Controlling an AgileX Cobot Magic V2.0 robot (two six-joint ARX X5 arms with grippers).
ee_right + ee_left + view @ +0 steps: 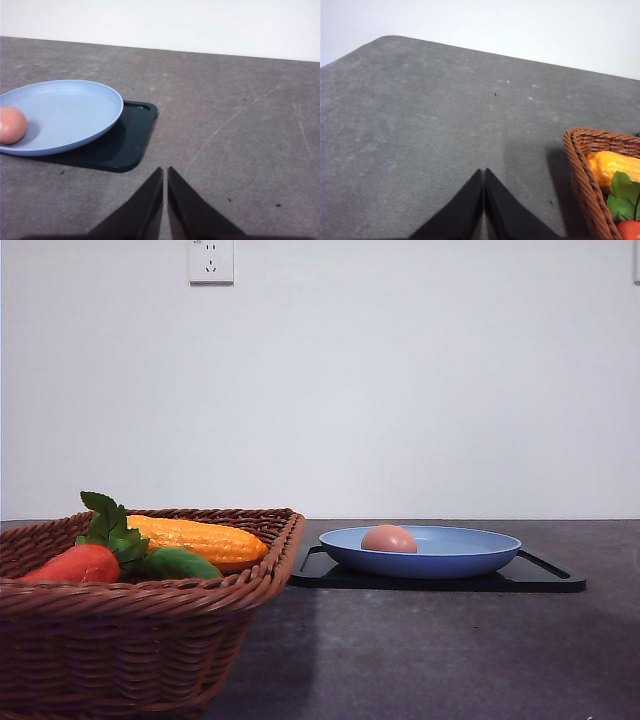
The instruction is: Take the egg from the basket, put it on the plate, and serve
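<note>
The tan egg (389,538) lies in the blue plate (470,550), toward its left side; it also shows as the egg (12,125) on the plate (75,107) in the right wrist view. The brown wicker basket (130,640) stands at the front left and holds vegetables. My right gripper (165,172) is shut with nothing in it, over bare table beside the tray's corner. My left gripper (484,174) is shut and empty, above the grey table to the side of the basket (590,190).
The plate rests on a flat black tray (545,575), also seen as the tray (125,145). In the basket lie a yellow corn cob (200,538), a red-orange vegetable with green leaves (78,564) and a green vegetable (180,564). A white wall with a socket (211,260) stands behind.
</note>
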